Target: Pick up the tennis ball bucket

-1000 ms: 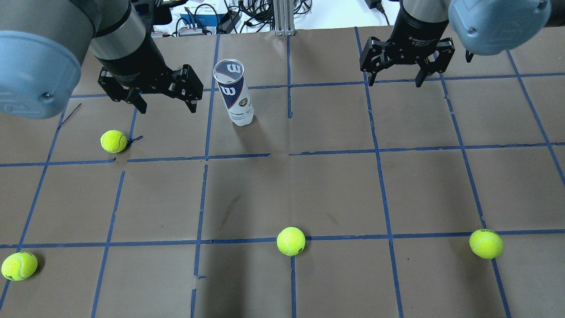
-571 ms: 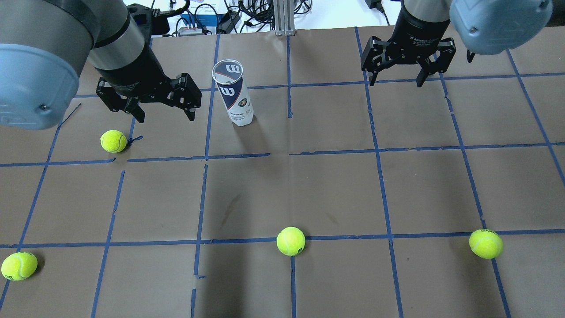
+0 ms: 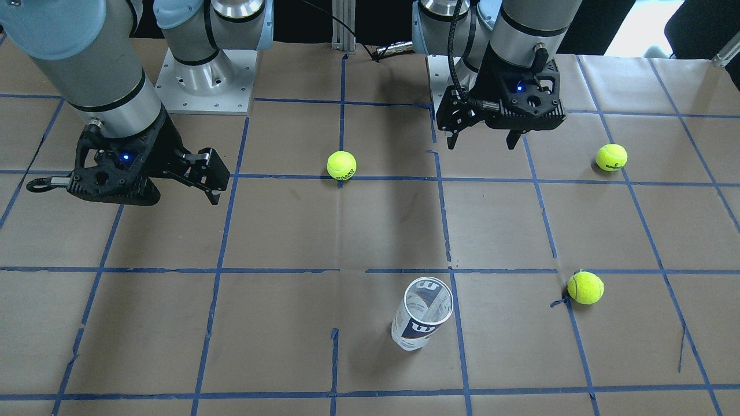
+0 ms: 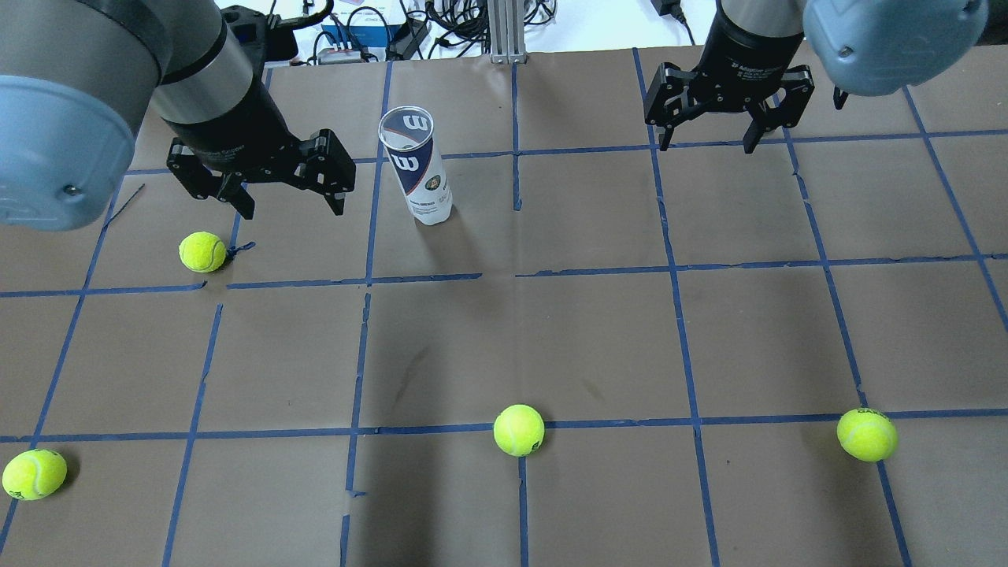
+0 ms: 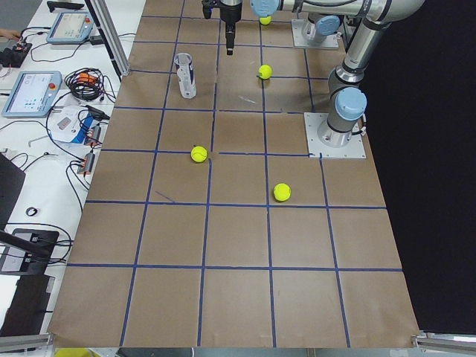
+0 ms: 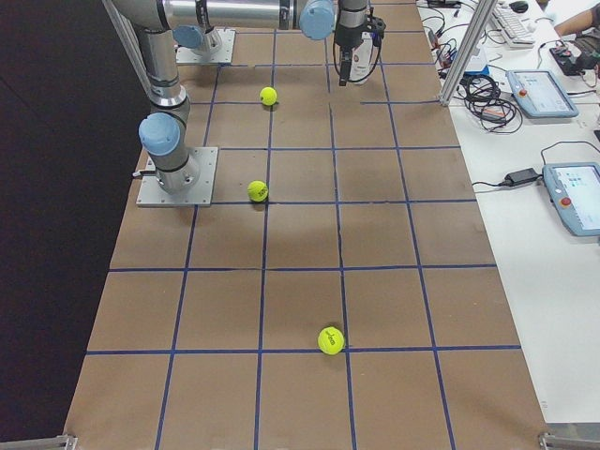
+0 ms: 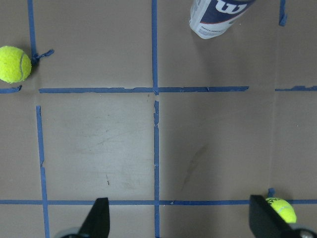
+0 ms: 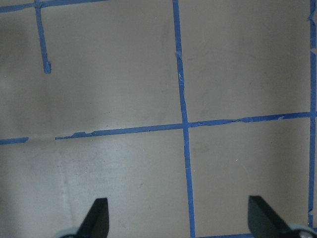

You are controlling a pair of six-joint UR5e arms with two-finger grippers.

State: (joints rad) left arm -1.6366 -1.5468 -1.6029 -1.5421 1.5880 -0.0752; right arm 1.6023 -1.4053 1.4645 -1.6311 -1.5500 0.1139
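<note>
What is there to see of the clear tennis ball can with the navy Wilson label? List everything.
The slim clear plastic tennis ball can is a cylinder with a silver rim around its open, lidless top and a white and navy Wilson label around its body. It looks empty. It stands upright on the brown paper table, and nothing but the table touches it. The left gripper hovers beside it, clearly apart, with its jaws open.
</note>
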